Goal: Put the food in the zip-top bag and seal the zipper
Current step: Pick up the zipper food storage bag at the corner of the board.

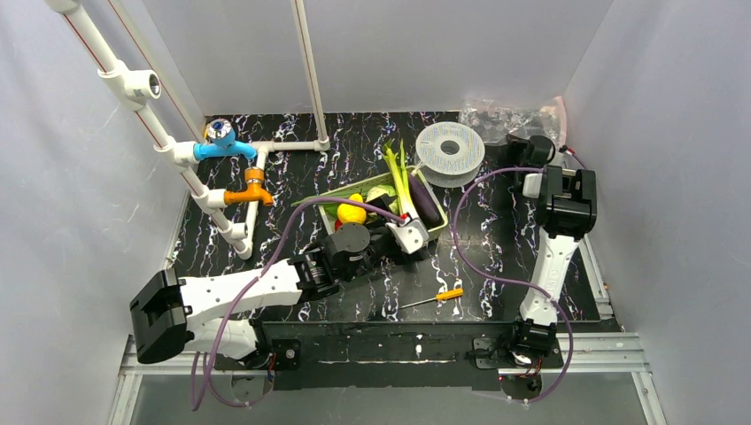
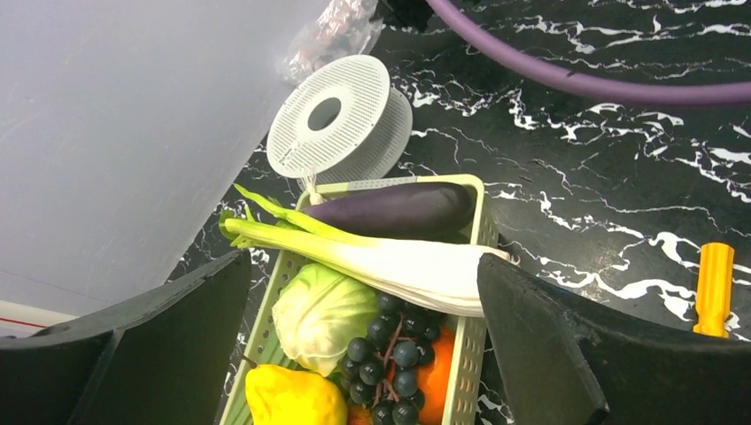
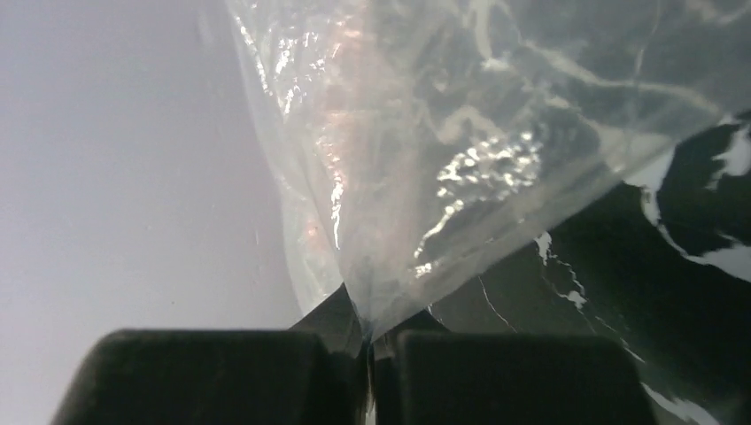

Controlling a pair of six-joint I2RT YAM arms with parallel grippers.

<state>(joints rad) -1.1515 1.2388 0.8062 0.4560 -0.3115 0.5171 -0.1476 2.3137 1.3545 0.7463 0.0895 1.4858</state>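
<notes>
- Black marble table (image 1: pixel 496 257): the zip-top bag (image 3: pixel 443 133) lies in the back right corner, with the right gripper (image 3: pixel 367 341) pinched shut on a fold.
- Looks like the bag-grabbing step. Next I'd guess pull it forward and open the mouth.
- Food (image 2: pixel 328 310) sits in the basket (image 2: pixel 483 212), with the left gripper (image 1: pixel 409 235) wide open above the leek (image 2: pixel 390 257).
- Can't really make out the zipper.
</notes>
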